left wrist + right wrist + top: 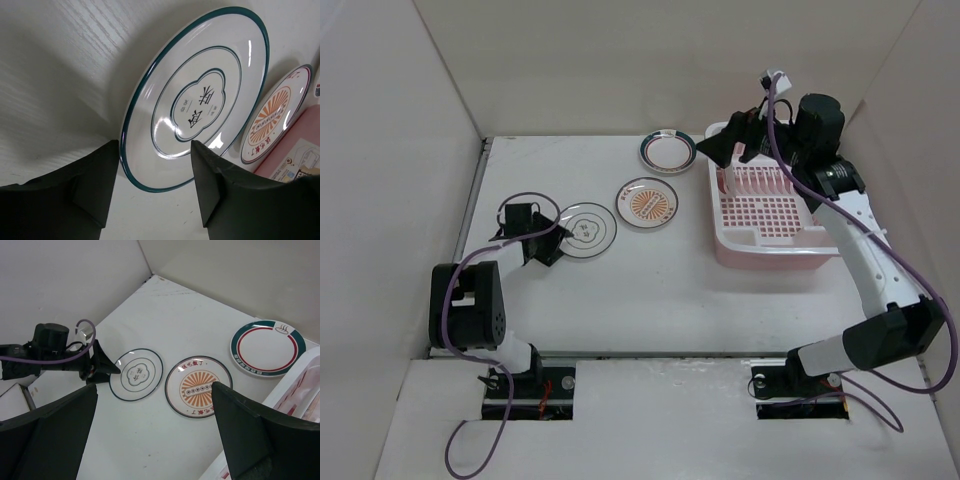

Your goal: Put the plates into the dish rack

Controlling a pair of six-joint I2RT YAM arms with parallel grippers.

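Note:
Three plates lie flat on the table. The dark-ringed plate (585,230) is at the left, the orange-centred plate (648,203) is beside it, and the teal-rimmed plate (668,150) is further back. The fourth plate is not in view. The pink-and-white dish rack (772,255) stands at the right. My left gripper (546,238) is open and low at the ringed plate's left edge. In the left wrist view the gripper (155,187) has the rim of that plate (200,100) just ahead of the jaws. My right gripper (732,142) is open and empty, raised over the rack's far left corner.
White walls enclose the table on the left, back and right. The right wrist view shows the ringed plate (136,374), the orange plate (198,386), the teal-rimmed plate (267,347) and the rack's rim (300,385). The orange plate (277,117) lies close beside the ringed one.

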